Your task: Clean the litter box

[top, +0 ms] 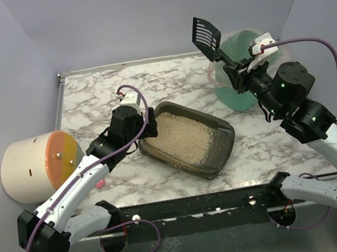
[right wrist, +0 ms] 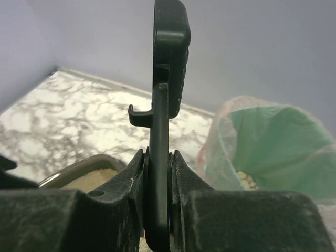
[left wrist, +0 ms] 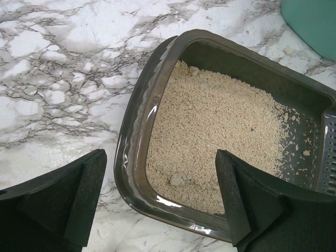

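Far left: a cream drum (top: pixel 32 168) with an orange end face lies on its side at the edge of the marble table (top: pixel 88 100). My left arm reaches past it toward the middle.

Left gripper (top: pixel 150 126) (left wrist: pixel 163 210): jaws wide apart, nothing between them but the tray's short end. From the left wrist, one finger (left wrist: pixel 58 205) hangs outside the wall over the marble and the other (left wrist: pixel 273 205) hangs inside, over the litter. I cannot tell if either finger touches the plastic.

Centre: the litter box (top: pixel 224 149) (left wrist: pixel 134 131) sits flat on the table, set at a slant, its left end at my left gripper and its right end nearer the bin. The beige litter (top: pixel 180 138) (left wrist: pixel 210 126) is heaped toward the left end. The right end shows bare dark floor with scattered grains.

Right: the right gripper (top: pixel 237 71) (right wrist: pixel 157 173) is clamped on the handle of the black scoop (top: pixel 205 33) (right wrist: pixel 169 79). The scoop is raised in the air, its slotted head pointing up and away from me. From the right wrist it shows edge-on, pinched between both pads.

Far right: the green bin (top: pixel 236 93) (right wrist: pixel 278 142), lined with a clear bag (right wrist: pixel 220 136), stands just behind and below my right wrist, apart from the tray. A few pale bits (right wrist: pixel 245 181) lie inside it.
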Tool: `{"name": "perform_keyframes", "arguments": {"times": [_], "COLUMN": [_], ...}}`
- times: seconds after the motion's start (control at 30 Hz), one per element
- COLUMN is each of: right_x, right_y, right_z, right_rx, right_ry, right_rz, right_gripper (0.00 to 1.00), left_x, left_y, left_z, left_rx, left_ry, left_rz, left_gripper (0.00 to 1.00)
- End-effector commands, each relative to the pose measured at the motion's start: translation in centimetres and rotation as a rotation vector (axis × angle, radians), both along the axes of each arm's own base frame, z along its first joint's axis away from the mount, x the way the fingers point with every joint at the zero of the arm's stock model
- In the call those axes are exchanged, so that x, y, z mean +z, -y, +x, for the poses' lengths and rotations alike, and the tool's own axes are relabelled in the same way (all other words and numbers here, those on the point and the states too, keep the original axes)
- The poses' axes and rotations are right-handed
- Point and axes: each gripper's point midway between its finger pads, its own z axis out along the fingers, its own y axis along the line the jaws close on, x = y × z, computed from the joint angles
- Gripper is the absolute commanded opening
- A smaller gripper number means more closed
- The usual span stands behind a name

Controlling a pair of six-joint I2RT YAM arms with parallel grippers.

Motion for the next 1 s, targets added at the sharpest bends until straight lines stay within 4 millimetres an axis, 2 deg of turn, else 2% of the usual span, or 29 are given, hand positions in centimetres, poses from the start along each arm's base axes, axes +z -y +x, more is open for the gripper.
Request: {"name": "perform_keyframes", "arguments": {"times": [0.0,0.13,0.5,0.73,0.97], "right_x": [-2.6,-4.3,-11.9,-17.8,-23.0], "right_y": [-3.1,-3.7,-3.0,-5.0,-8.0], "right_z": [-2.1,-3.6,-5.5,-7.4,-7.4], "right_rx": [0.181,0.247,0.206,0.268,0.259], "right_ry": [-0.150,-0.213,-0.514,-0.750,-0.913], "right_rz": [0.051,0.058,0.012,0.051,0.291], "right_gripper": [0.01,0.01,0.01,0.01,0.01], "left_x": [-0.2,-0.3,-0.6,-0.8,-0.8], "left_y": [0.0,0.0,-0.1,-0.1,-0.1], "left_z": [0.0,0.1,0.3,0.2,0.2], "left_rx": [-0.002,0.001,0.009,0.012,0.012], "left_ry": [-0.001,-0.003,-0.009,-0.012,-0.014], "left_rz": [0.016,0.021,0.027,0.027,0.026], "left_gripper": [0.92,0.92,0.92,0.92,0.92]}}
